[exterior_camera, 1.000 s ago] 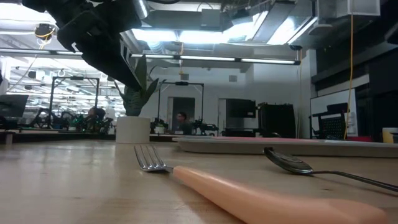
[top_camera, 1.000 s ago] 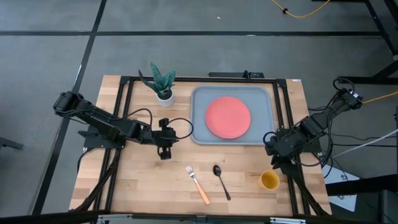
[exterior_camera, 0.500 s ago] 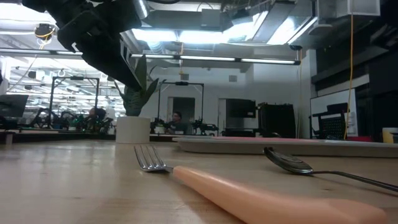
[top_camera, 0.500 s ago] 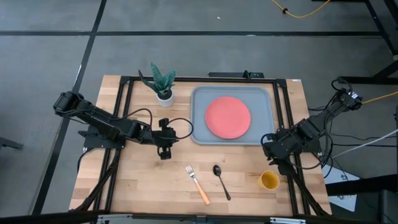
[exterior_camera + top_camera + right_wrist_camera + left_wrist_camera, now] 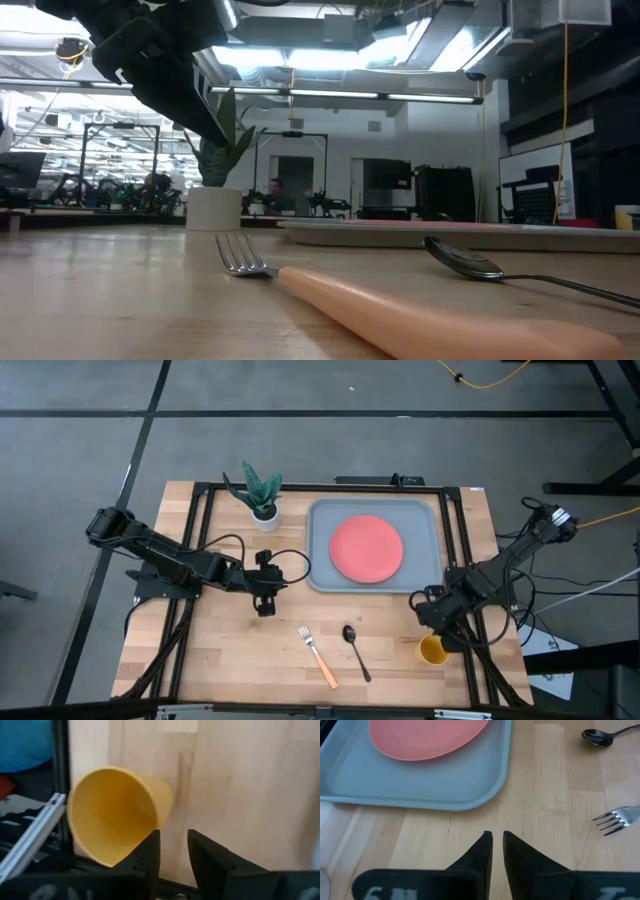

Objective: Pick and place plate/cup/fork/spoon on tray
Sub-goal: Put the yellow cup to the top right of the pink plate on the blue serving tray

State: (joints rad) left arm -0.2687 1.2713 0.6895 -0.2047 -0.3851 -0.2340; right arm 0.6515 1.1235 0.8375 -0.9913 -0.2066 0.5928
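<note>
A potted plant (image 5: 262, 493) stands left of the tray (image 5: 321, 565) holding the plate (image 5: 366, 547). Left jaws (image 5: 264, 603) nearly clenched, empty. Fork (image 5: 318, 654), spoon (image 5: 355, 649) on desk (image 5: 220, 660). Right jaws (image 5: 428, 610), parted, hover beside the cup (image 5: 433, 650).

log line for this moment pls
plate: on tray | cup: on table | right gripper: above cup, empty | left gripper: idle, empty | fork, spoon: on table
</note>
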